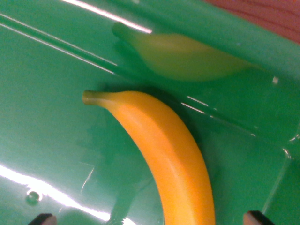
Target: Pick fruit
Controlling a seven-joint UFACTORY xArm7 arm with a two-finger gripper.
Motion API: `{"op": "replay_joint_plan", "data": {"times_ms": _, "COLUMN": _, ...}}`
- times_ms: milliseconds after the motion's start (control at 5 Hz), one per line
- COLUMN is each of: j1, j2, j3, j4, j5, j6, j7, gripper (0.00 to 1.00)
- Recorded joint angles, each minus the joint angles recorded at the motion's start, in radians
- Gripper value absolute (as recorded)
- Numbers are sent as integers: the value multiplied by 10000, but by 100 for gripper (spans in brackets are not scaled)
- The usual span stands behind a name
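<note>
Wrist view: dark fingertips (43,218) at both bottom corners put the gripper (150,219) spread wide, grasping nothing. Between them a yellow banana (164,150) lies in the green bin (42,117); its reflection (183,56) shows on the bin wall above.

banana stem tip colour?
Greenish-yellow stem; the banana itself is orange-yellow. Wrist view, upper left.

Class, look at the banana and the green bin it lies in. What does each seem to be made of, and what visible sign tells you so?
Banana: probably plastic, not real fruit; its skin is smooth, evenly yellow-orange, without spots.
Bin: glossy hard plastic, judging by its sharp white glare streaks and the banana's pale reflection in its wall.
</note>
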Motion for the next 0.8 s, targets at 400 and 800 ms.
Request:
{"op": "replay_joint_plan", "data": {"times_ms": 400, "j1": -58, "j2": 128, "j3": -33, "j4": -230, "j5": 1, "j6": -409, "j7": -265, "gripper": 0}}
{"op": "replay_joint_plan", "data": {"times_ms": 800, "j1": -113, "j2": 249, "j3": -64, "j4": -446, "j5": 2, "j6": -793, "j7": -515, "gripper": 0}}
